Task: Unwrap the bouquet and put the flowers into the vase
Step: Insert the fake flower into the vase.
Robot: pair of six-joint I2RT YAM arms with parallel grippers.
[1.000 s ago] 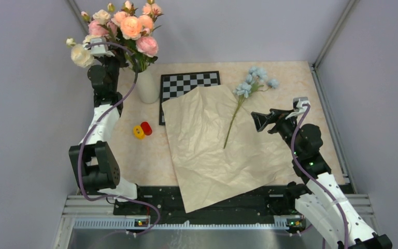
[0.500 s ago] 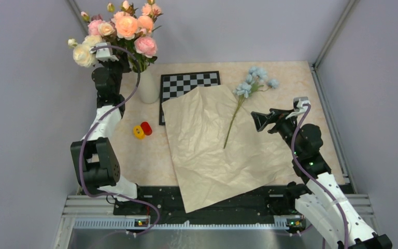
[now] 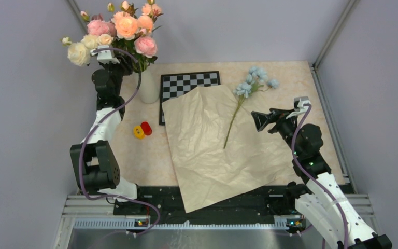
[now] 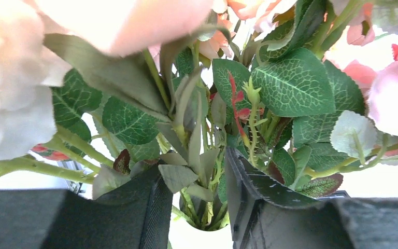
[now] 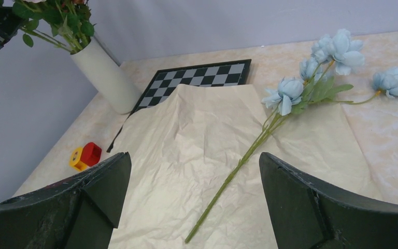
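Left wrist view: my left gripper (image 4: pixel 197 171), jaws parted, straddles rose stems (image 4: pixel 203 136) in the vase (image 3: pixel 147 87). Next, my right gripper (image 5: pixel 194 161), wide open and empty, must pinch the blue flowers (image 5: pixel 284 93) by their stem.

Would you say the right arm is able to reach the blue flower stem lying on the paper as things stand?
Probably yes: the right end effector hovers open beside the stem, with nothing between them.

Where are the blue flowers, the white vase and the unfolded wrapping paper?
blue flowers (image 5: pixel 284 94), right wrist view, on the bloom nearest the camera.
white vase (image 3: pixel 147 89), top external view, on its bare white body.
wrapping paper (image 3: pixel 207 150), top external view, on the middle of the flat sheet.
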